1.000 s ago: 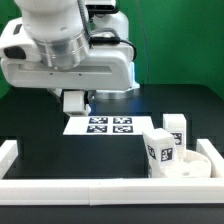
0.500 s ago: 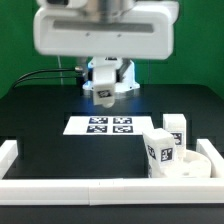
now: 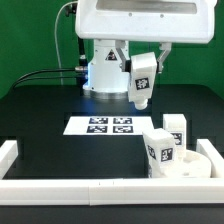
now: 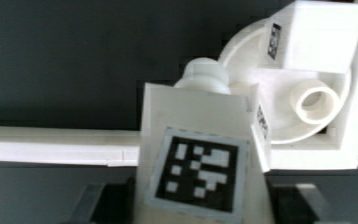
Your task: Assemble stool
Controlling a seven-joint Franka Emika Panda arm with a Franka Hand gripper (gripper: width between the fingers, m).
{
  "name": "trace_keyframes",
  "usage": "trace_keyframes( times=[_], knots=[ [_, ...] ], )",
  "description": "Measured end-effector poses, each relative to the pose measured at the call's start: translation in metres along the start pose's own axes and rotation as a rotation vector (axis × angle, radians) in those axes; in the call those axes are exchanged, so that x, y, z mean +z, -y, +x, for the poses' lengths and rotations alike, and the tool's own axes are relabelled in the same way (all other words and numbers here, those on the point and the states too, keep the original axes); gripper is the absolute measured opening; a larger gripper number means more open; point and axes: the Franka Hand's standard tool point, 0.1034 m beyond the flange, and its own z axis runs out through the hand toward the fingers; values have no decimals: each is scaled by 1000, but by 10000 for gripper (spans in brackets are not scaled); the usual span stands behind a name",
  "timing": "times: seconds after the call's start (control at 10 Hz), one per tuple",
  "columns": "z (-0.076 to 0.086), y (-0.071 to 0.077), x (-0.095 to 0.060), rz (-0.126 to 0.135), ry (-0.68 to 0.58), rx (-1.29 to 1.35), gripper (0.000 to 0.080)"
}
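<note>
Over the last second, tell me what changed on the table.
The end effector carried a stool leg up and toward the exterior view's right, above the marker board. The seat and the two legs on it stayed put.

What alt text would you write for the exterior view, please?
A robot gripper holds a white stool leg in the air above a black table. Below lie a marker board and the round seat with two legs on it.
</note>
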Motion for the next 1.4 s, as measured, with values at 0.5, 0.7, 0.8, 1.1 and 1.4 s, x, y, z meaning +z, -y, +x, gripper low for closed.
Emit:
trace_keyframes(
  times=[0.5, 0.7, 0.8, 1.1, 1.4],
  knots=[
    [11, 45, -2, -51, -41, -199, 323],
    [11, 46, -2, -49, -42, -178, 323],
    [11, 47, -2, -49, -42, -178, 323],
    [23, 67, 3, -44, -186, -247, 323],
    [27, 73, 5, -25, -253, -296, 323]
  ],
)
